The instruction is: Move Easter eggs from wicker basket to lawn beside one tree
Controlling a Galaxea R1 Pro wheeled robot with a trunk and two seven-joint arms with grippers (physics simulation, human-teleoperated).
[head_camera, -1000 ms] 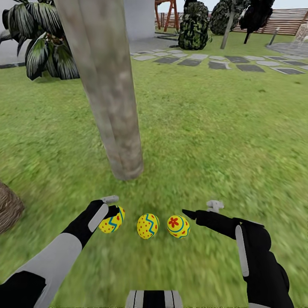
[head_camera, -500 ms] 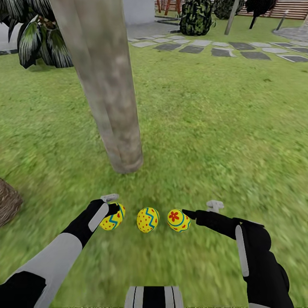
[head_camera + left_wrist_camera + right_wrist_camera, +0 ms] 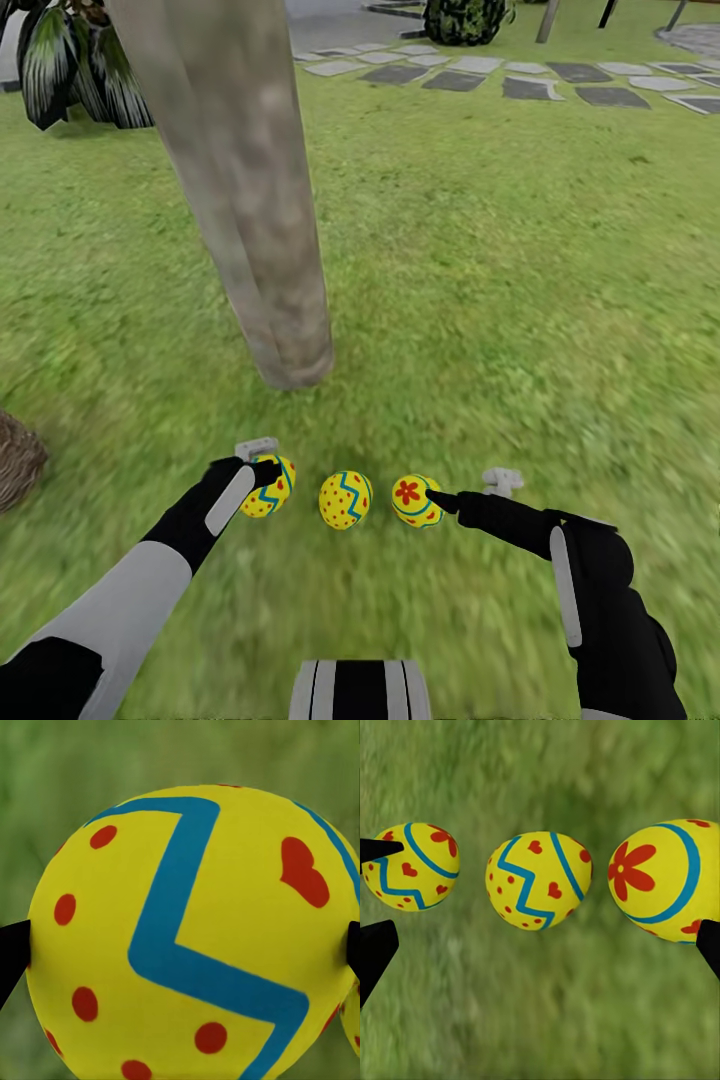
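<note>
Three yellow Easter eggs lie in a row on the lawn [image 3: 480,280], just in front of the tree [image 3: 255,200] with its thick grey-brown trunk. My left gripper [image 3: 262,464] is closed on the left egg [image 3: 268,488], whose zigzag [image 3: 187,937] sits between both fingertips [image 3: 13,960]. The middle egg [image 3: 345,499] lies free. My right gripper [image 3: 470,490] is open and holds nothing, and its black fingertip [image 3: 440,498] is at the flower egg [image 3: 413,500]. From the right wrist all three eggs show: flower egg [image 3: 664,881], middle egg [image 3: 538,881], far egg [image 3: 411,866]. The wicker basket [image 3: 14,462] peeks in at the left edge.
Open grass stretches to the right and beyond the trunk. Grey stepping stones [image 3: 520,85] run across the far side, with a dark bush [image 3: 465,20] behind them. A broad-leaved plant [image 3: 75,70] stands at the far left.
The whole view has shifted as the camera moved. The gap between my right fingertip and the flower egg has shut to contact. The left gripper has stayed around its egg.
</note>
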